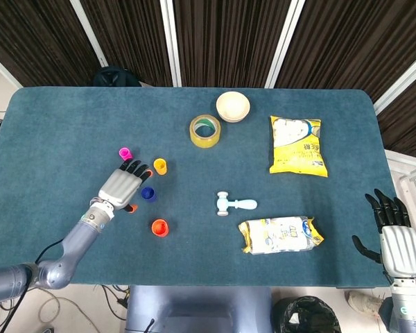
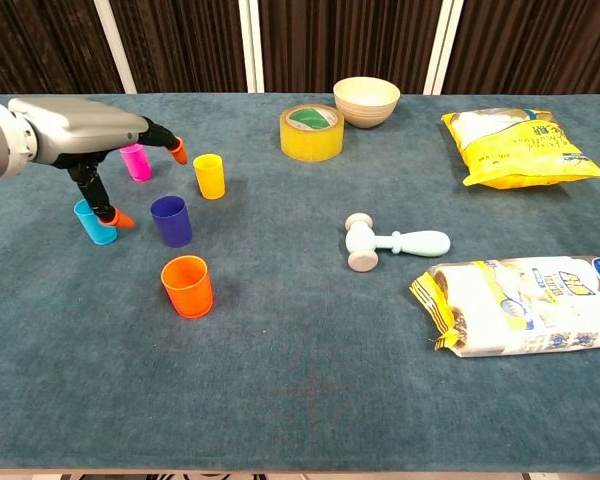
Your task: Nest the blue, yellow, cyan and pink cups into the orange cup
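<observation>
Nesting has not begun: nearest the robot, the orange cup (image 2: 187,286) stands empty on the blue-green table (image 2: 300,400). Just beyond it stands the blue cup (image 2: 170,220), with the cyan cup (image 2: 94,223) to its left, then the yellow cup (image 2: 209,175) and pink cup (image 2: 135,161) farther back, each separate and upright. The left hand (image 2: 85,130) hovers above the blue and cyan cups, fingers spread, holding nothing. The right hand (image 1: 395,239) waits open off the table's near right corner. All four cups remain to be placed.
</observation>
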`<state>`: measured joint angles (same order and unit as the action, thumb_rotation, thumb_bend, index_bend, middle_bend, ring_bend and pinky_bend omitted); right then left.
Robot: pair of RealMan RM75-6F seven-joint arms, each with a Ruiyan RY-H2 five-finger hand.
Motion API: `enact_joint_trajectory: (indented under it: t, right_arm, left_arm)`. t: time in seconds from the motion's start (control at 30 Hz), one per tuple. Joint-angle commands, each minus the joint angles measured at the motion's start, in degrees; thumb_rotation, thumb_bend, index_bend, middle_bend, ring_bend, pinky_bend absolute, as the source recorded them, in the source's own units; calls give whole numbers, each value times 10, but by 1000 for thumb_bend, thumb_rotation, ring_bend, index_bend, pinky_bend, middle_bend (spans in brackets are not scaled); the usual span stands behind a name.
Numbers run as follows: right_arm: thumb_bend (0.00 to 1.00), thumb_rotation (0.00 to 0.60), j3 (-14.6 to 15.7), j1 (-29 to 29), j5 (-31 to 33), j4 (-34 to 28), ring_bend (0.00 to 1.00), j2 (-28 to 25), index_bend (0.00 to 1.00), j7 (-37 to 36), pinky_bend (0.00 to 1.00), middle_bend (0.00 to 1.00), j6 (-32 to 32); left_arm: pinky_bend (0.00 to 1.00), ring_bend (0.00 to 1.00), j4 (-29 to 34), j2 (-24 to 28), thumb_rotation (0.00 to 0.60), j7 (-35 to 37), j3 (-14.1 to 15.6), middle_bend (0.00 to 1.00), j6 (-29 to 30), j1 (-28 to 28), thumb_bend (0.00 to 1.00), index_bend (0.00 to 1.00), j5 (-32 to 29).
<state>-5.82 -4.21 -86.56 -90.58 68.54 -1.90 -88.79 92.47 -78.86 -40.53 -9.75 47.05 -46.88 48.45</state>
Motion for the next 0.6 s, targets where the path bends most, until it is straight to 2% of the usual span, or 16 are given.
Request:
enact_joint_trajectory:
  t: [0.03,0.13,0.6]
  right_arm:
    - [324,600,-1,1,1,0,96,-1,106,-2,3,44,-1]
    - [324,600,-1,1,2,0,96,-2,106,-3,3,44,0]
    - [324,600,-3,1,9,-1,96,-1,106,-4,3,44,3]
  left_arm:
    - [12,0,-10,-13,600,-14,4,97,5,-10,170,223,-15]
    - [12,0,-15,-21,600,-20,7,100,5,-18,199,269,-25]
    - [12,0,-43,-49,600,-35,24,102,18,-38,243,325,-37]
